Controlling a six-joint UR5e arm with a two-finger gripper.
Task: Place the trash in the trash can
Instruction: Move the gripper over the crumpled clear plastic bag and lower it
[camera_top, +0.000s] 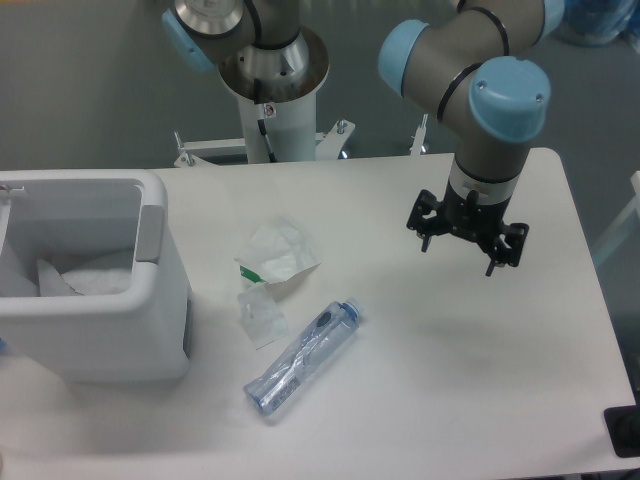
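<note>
Three pieces of trash lie on the white table. A crumpled white paper wrapper (277, 255) with a green mark rests near the middle. Just below it sits a small clear plastic wrapper (260, 315). A crushed clear bottle (303, 355) with a blue cap lies diagonally in front of them. The trash can (150, 300), a white boxy bin with a grey side panel, stands at the left with white paper inside. My gripper (467, 242) hangs over the right part of the table, well away from the trash, open with nothing between its fingers.
The arm's white pedestal (275, 110) stands behind the table's back edge. The table's right edge (590, 270) runs close to the gripper. A dark object (625, 430) pokes in at the bottom right corner.
</note>
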